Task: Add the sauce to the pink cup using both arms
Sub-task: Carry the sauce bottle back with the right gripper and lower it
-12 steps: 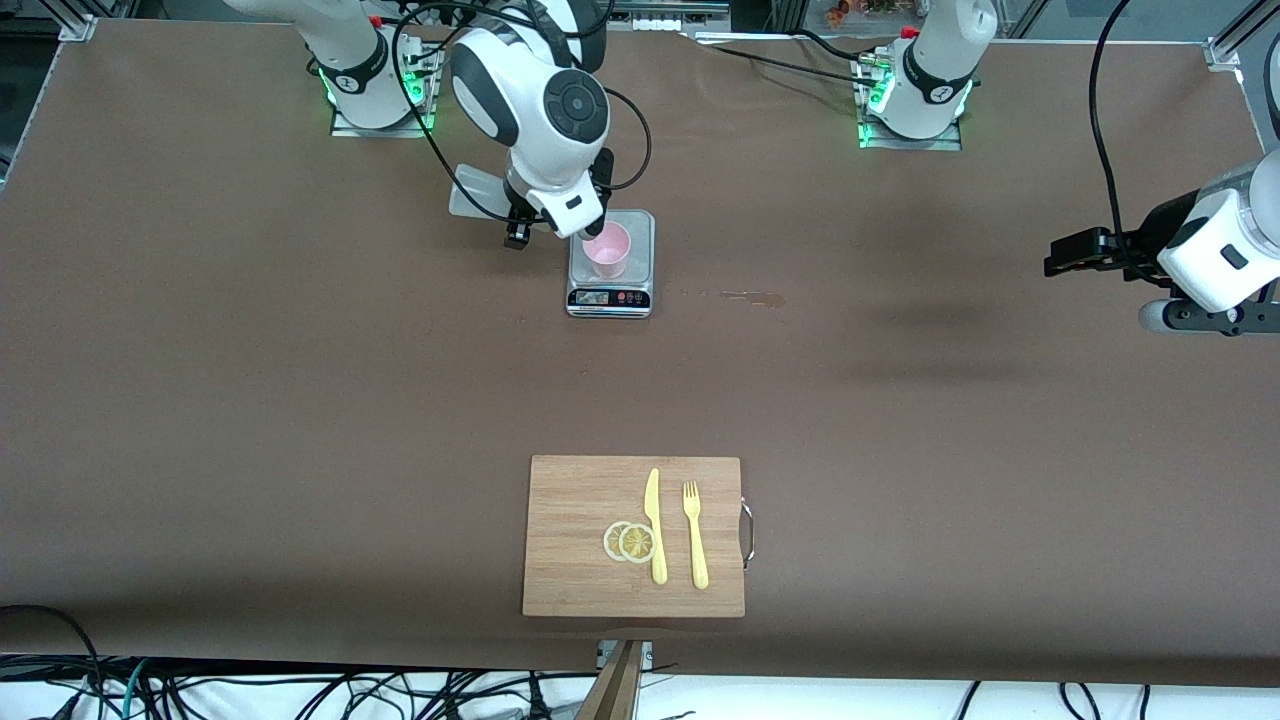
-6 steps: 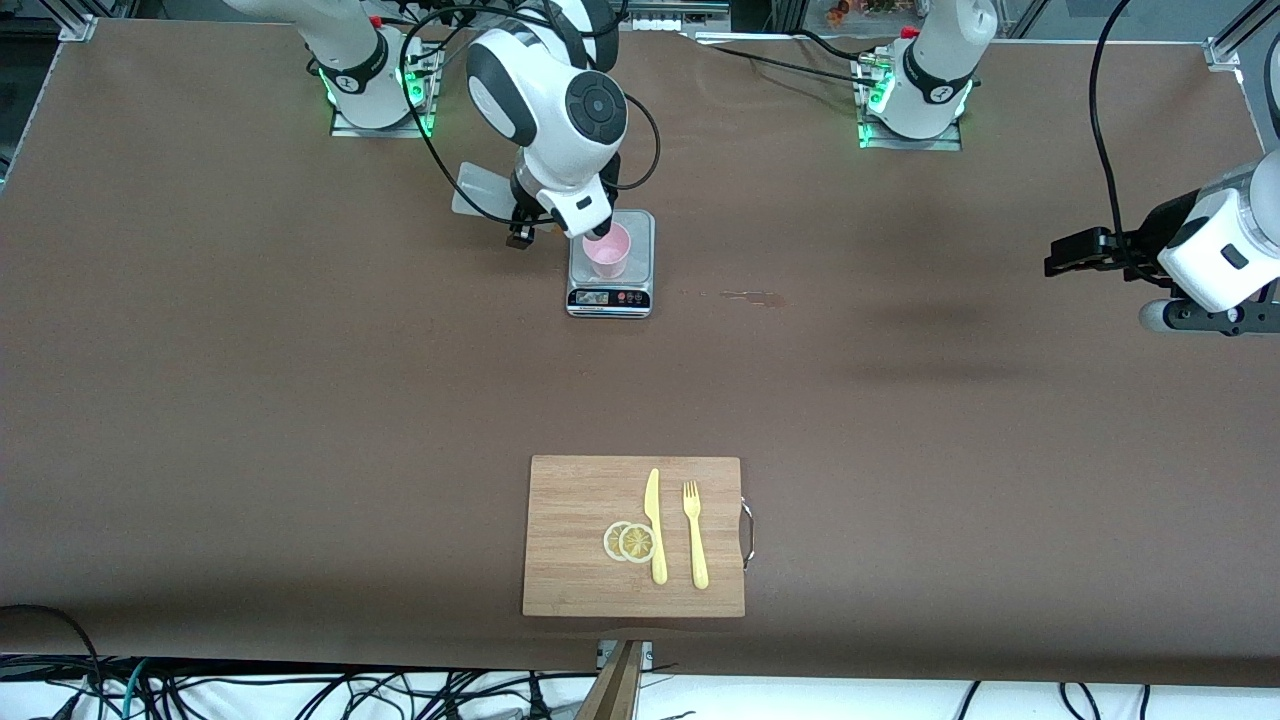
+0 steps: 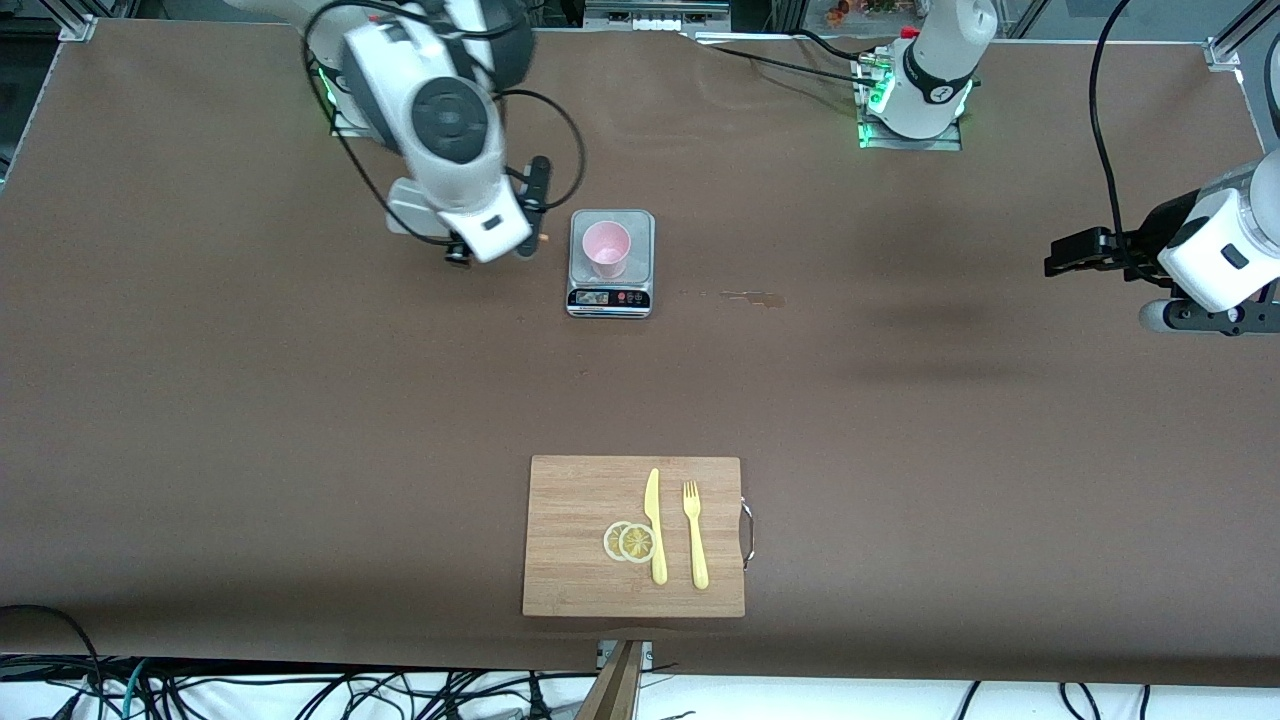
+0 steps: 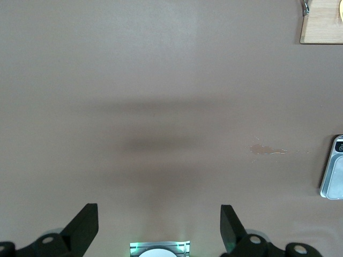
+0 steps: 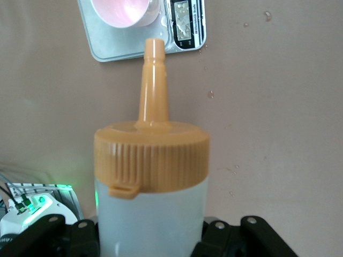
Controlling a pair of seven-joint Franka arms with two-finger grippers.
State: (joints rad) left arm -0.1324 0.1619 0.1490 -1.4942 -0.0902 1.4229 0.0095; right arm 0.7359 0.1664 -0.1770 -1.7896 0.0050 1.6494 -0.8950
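The pink cup stands upright on a small kitchen scale; both also show in the right wrist view, the cup on the scale. My right gripper is shut on the sauce bottle, a whitish bottle with an orange nozzle cap that points toward the cup. In the front view the right hand hangs over the table beside the scale, toward the right arm's end, and hides the bottle except its orange tip. My left gripper is open and empty, and the left arm waits over the left arm's end.
A wooden cutting board with two lemon slices, a yellow knife and a yellow fork lies near the front edge. A small wet stain marks the table beside the scale.
My right arm has swung from over the cup toward the right arm's end, taking the bottle with it. The cup now shows fully. The left arm has not moved.
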